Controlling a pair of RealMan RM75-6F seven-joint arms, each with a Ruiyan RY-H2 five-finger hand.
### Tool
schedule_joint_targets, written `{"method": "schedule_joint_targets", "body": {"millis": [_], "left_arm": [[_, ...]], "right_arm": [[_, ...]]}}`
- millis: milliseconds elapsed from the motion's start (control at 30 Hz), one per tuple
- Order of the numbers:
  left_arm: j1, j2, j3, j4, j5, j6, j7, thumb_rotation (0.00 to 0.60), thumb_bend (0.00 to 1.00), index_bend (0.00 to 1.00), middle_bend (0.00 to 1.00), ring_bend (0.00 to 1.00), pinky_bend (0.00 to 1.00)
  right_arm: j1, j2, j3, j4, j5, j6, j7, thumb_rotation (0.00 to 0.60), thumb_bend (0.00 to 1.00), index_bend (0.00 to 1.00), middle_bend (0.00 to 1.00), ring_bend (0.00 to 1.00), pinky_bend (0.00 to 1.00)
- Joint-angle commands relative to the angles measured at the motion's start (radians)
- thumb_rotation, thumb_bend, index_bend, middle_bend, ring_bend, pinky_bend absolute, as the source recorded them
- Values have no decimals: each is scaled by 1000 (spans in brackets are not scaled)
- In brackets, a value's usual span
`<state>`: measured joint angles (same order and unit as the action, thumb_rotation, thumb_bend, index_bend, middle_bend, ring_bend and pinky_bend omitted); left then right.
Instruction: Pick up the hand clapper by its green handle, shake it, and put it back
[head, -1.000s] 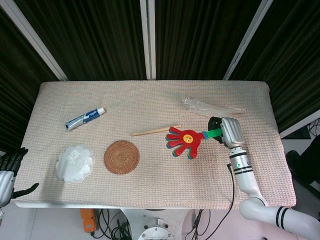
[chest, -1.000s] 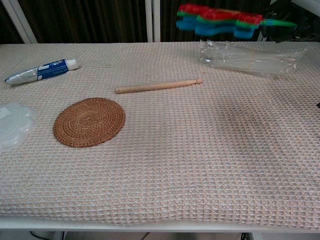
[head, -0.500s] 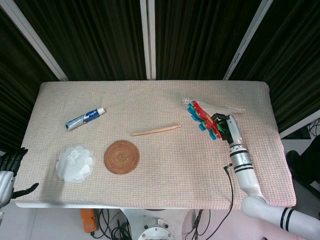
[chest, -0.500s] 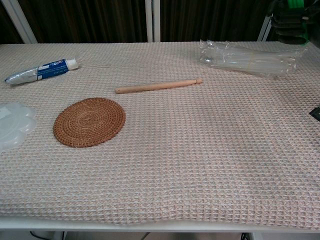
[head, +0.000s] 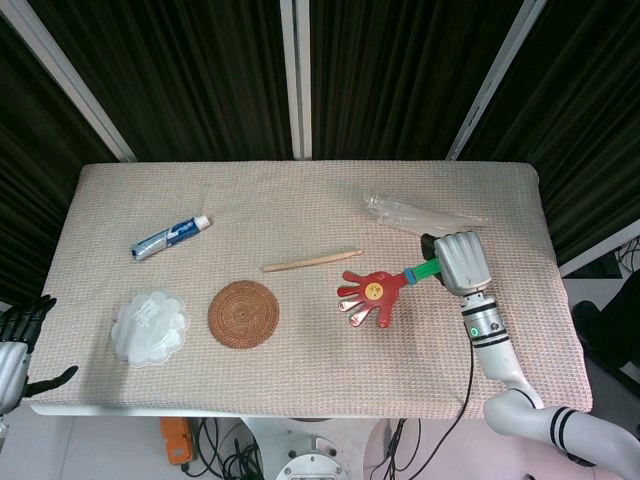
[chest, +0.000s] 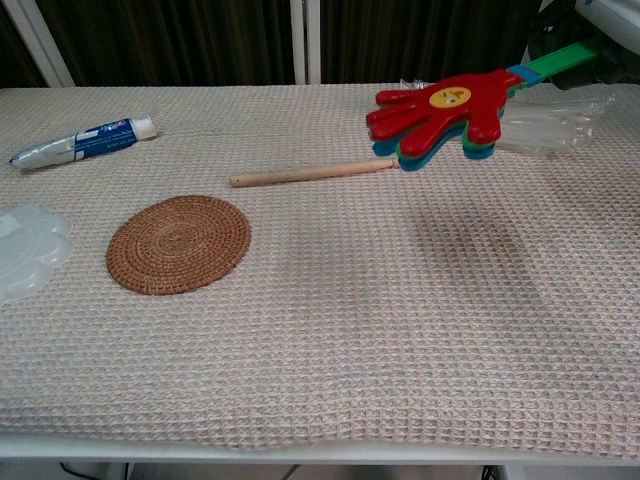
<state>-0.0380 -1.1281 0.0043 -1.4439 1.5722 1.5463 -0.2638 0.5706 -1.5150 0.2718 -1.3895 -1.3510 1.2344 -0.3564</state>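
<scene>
The hand clapper (head: 372, 293) has red, green and blue hand-shaped plates and a green handle (head: 424, 270). My right hand (head: 460, 260) grips that handle at the right side of the table and holds the clapper in the air, plates pointing left. In the chest view the clapper (chest: 440, 112) hangs above the cloth with its shadow below, its handle (chest: 560, 58) running off to the upper right, where only an edge of my right hand (chest: 608, 20) shows. My left hand (head: 18, 340) hangs off the table's front left corner with its fingers spread, holding nothing.
A wooden stick (head: 311, 261) lies mid-table beside a round woven coaster (head: 243, 313). A clear plastic bag (head: 420, 212) lies behind my right hand. A toothpaste tube (head: 170, 237) and a translucent flower-shaped dish (head: 149, 327) are at the left.
The clapper swung up toward the far side half a second ago and has now swung back down, plates pointing left and lower over the cloth. The left hand has stayed still.
</scene>
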Motion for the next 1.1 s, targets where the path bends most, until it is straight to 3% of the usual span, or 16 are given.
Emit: {"method": "schedule_joint_targets", "body": {"millis": [33, 400, 567, 700, 833, 933, 1100], "left_arm": [[0, 1, 0, -1, 0, 1, 1, 600, 120, 40, 40, 0, 37], [3, 0, -1, 3, -5, 0, -6, 600, 120, 39, 40, 0, 37], [1, -1, -1, 4, -4, -1, -6, 600, 120, 40, 40, 0, 37], [2, 2, 0, 0, -6, -3, -5, 600, 121, 40, 39, 0, 37], [3, 4, 1, -2, -8, -6, -6, 600, 120, 40, 34, 0, 37], [3, 3, 1, -1, -8, -5, -7, 600, 120, 40, 34, 0, 37], [3, 2, 1, 2, -8, -7, -11, 600, 120, 40, 34, 0, 37]], "right_arm": [[7, -10, -17, -6, 28, 2, -8, 600, 1000, 1000, 1000, 1000, 1000], [-65, 10, 246, -202, 384, -110, 632, 600, 1000, 1000, 1000, 1000, 1000], [-79, 36, 299, -239, 483, -194, 763, 600, 1000, 1000, 1000, 1000, 1000], [-77, 46, 297, -239, 507, -231, 785, 600, 1000, 1000, 1000, 1000, 1000], [-66, 39, 265, -219, 463, -211, 746, 600, 1000, 1000, 1000, 1000, 1000], [-44, 24, 216, -172, 366, -152, 643, 600, 1000, 1000, 1000, 1000, 1000], [-2, -9, 86, -38, 159, -45, 377, 600, 1000, 1000, 1000, 1000, 1000]]}}
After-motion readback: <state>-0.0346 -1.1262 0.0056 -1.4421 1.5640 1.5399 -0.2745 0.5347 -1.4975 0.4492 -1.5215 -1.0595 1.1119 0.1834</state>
